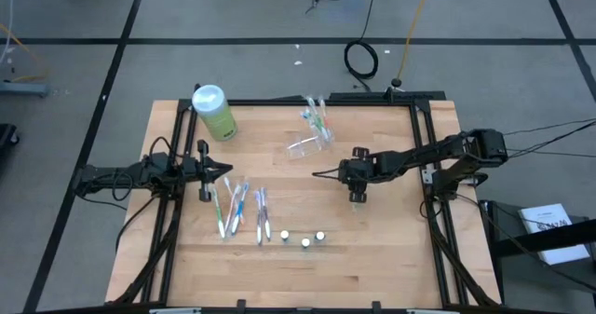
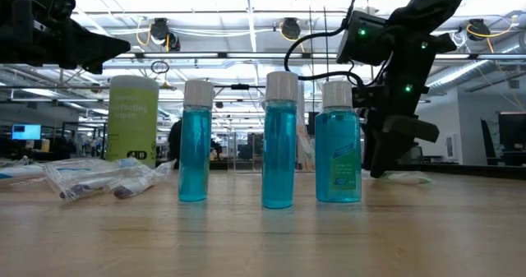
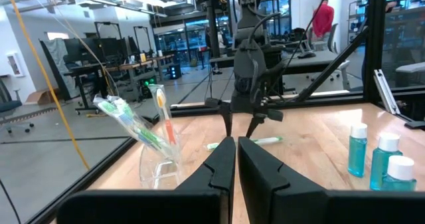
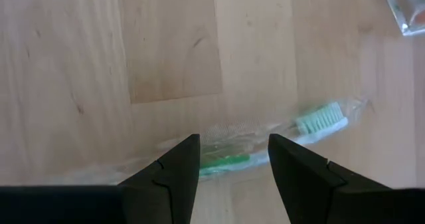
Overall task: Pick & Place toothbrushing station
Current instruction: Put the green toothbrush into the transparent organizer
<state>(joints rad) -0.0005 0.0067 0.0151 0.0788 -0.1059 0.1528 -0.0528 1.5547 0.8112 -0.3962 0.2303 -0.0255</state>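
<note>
Right gripper: (image 4: pixel 232 159) fingers spread, pointing down at the table right of centre, straddling a wrapped green toothbrush (image 4: pixel 319 119) lying flat on the wood; nothing pinched.
Left gripper: (image 3: pixel 236 159) fingers pressed together, empty, held at the left table edge.
Toothbrushing station: (image 1: pixel 311 143) clear holder on the far middle of the table, just left of the right gripper, apart from it; wrapped toothbrushes (image 3: pixel 136 123) lean out of it.
Green bottle: (image 1: pixel 214 111) white cap, far-left corner.
Blue bottles: (image 1: pixel 303 238) three small, white-capped, in a row near the front middle, upright.
Loose toothbrushes: (image 1: pixel 237 211) wrapped, scattered front-left, just beside the left gripper.
Open room: bare wood along the front edge and the right side.
Table: (image 1: pixel 391 258) pale wood planks in a black frame.
Room: workshop with desks and ceiling lights; a person in red (image 3: pixel 323 21) far behind.
</note>
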